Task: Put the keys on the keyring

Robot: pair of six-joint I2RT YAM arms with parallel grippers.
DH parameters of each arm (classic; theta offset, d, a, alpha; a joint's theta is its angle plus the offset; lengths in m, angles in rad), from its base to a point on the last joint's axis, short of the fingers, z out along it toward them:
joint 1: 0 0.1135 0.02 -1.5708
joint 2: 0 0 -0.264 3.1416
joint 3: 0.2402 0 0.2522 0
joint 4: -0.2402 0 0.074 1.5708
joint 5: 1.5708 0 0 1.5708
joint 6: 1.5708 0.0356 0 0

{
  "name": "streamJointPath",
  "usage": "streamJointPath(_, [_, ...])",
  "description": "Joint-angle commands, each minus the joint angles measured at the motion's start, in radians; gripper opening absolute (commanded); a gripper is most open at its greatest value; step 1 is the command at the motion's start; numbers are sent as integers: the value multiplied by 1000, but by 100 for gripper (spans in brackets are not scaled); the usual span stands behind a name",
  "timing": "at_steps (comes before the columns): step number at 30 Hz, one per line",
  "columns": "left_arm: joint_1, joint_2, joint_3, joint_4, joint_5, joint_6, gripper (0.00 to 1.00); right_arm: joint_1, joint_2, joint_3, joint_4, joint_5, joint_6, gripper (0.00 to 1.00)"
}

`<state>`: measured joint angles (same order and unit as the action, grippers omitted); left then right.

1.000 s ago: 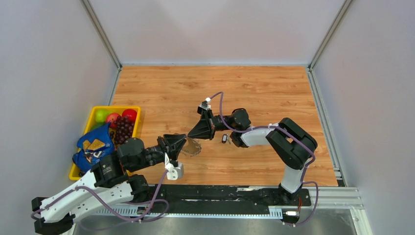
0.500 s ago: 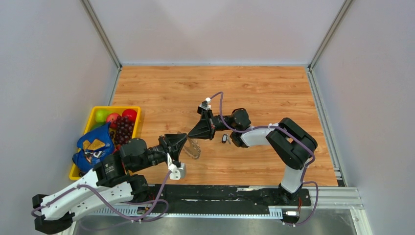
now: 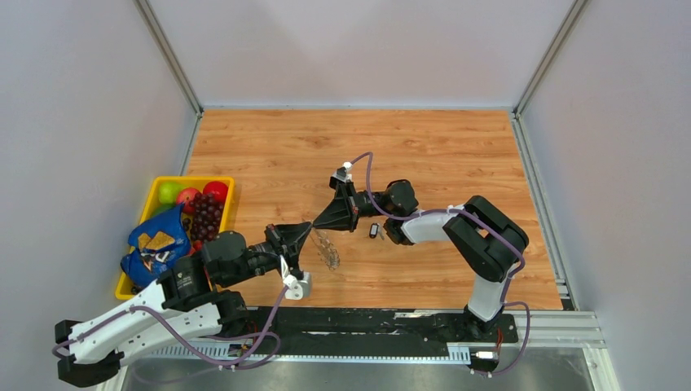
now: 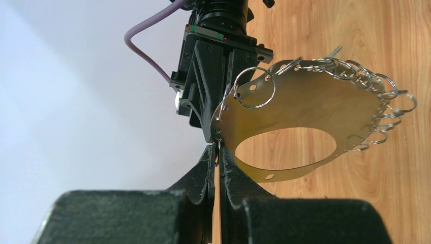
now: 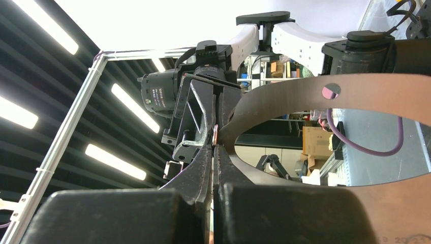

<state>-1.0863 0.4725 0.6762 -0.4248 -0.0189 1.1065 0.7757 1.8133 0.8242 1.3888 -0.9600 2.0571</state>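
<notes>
Your left gripper (image 4: 217,152) is closed down to a hairline slit and clamps the rim of the keyring (image 4: 305,101), just left of centre in the left wrist view. From that pinch the keyring fans out to the right, off the table (image 3: 440,147). It shows there as a flat, thin metal plate with an oval hole, its upper and right edge fringed with small wire loops (image 4: 378,134). One bigger loop (image 4: 256,87) hangs near the top left of the plate.

Your right gripper (image 5: 214,147) faces the left one head-on, tip to tip. Its fingers are pressed nearly together, with the tips at the same spot on the rim. You cannot tell from either wrist view whether it truly clamps the plate or only touches it. A small copper-coloured speck sits between its tips; what it is cannot be made out.

In the top view the two grippers meet a little left of and below the centre of the frame. There the keyring stands nearly edge-on, just to the lower right of the tips.

The black-headed key (image 3: 374,230) lies loose on the table right of the meeting point, close under the right arm's wrist. Neither gripper touches it.

At the left edge of the frame a yellow bin (image 3: 191,178) holds fruit, with a blue snack bag (image 3: 155,244) on its near end.
</notes>
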Motion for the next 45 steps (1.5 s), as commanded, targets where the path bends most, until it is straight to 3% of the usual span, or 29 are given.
streamJointPath(1, [-3,2,6,60,-44,16,4,5,-35,4,91,13,152,0])
streamJointPath(9, [-8,25,96,30,-68,-65,0,3,-51,0,58,-26,95,1])
streamJointPath(16, [-8,100,230,-144,-44,-181,0,-58,-103,-11,-9,-92,-33,24])
streamJointPath(22, [-7,147,306,-220,-48,-254,1,-113,-246,-7,-406,-125,-367,36])
streamJointPath(27, [-8,202,377,-271,-33,-304,2,-154,-377,101,-1034,-40,-858,40])
streamJointPath(29, [-9,212,385,-282,-24,-320,1,-163,-421,138,-1175,8,-1014,40])
streamJointPath(35, [-9,254,423,-279,-7,-419,0,-196,-536,125,-1257,59,-1174,39])
streamJointPath(45, [-10,339,529,-249,6,-672,0,-175,-794,147,-1342,228,-1652,44])
